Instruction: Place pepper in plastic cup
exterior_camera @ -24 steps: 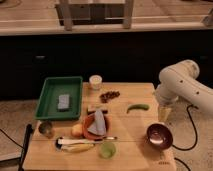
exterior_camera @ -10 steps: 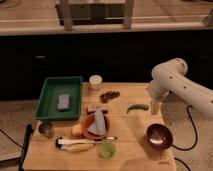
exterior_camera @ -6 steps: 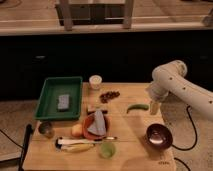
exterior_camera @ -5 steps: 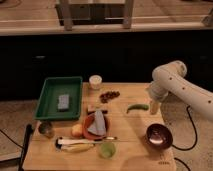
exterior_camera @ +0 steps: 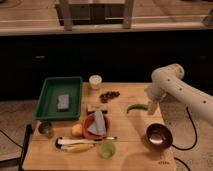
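Wooden table [exterior_camera: 125,90] was crowded, with dark cabinets behind. Pepper [exterior_camera: 136,107] lay flat right of centre, between the red scraps [exterior_camera: 109,95] and the copper bowl [exterior_camera: 159,135], not yet lifted. Gripper [exterior_camera: 151,107] hung near the pepper's right end, touching it or not (couldn't tell which, nor whether it was spread or pinching).

My read: the step in hand was the grasp. To do it well:
- Centre over the pepper's middle, not the tip.
- Close across the short axis. It looked curved and smooth, so an end pinch would likely let it roll or squirt out.
- Lift straight up before traversing, since the copper bowl sat near.

Target was probably the green cup [exterior_camera: 107,149] near the front edge (the white cup [exterior_camera: 95,81] at the back was the other candidate). Go in point-down: narrow mouth, long pepper.
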{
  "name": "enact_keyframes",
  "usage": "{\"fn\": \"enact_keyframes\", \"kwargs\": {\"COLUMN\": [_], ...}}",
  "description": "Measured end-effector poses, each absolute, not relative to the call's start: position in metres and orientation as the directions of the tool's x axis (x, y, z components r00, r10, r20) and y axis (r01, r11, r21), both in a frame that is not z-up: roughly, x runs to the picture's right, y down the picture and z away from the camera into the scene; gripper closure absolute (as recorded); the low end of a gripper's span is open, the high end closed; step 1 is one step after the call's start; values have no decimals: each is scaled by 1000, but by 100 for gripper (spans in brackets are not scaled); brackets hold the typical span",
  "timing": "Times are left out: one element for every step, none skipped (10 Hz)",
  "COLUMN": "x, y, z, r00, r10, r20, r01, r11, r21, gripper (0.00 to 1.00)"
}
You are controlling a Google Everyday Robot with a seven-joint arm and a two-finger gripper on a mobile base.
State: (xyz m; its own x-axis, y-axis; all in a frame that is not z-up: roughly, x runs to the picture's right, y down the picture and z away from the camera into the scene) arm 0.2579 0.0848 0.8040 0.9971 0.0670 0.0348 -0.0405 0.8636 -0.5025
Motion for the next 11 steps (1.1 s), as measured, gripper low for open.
{"fn": "enact_keyframes", "kwargs": {"x": [259, 260, 259, 258, 257, 257, 257, 257, 256, 255, 255], "y": [87, 89, 91, 93, 96, 98, 101, 104, 106, 112, 114], "z": [810, 815, 819, 825, 831, 834, 839, 843, 846, 852, 855], "r00": [997, 996, 996, 995, 995, 995, 994, 994, 993, 992, 991], "r10": [75, 81, 83, 87, 89, 92, 97, 100, 104, 111, 116], "r20": [37, 38, 40, 44, 48, 49, 52, 54, 58, 62, 65], "r01": [-46, -51, -51, -52, -51, -53, -56, -56, -58, -61, -63], "r11": [862, 860, 859, 857, 854, 852, 850, 847, 846, 842, 841], "r21": [-505, -508, -509, -513, -517, -520, -524, -528, -531, -535, -538], "gripper": [20, 20, 20, 20, 20, 20, 20, 20, 20, 20, 20]}}
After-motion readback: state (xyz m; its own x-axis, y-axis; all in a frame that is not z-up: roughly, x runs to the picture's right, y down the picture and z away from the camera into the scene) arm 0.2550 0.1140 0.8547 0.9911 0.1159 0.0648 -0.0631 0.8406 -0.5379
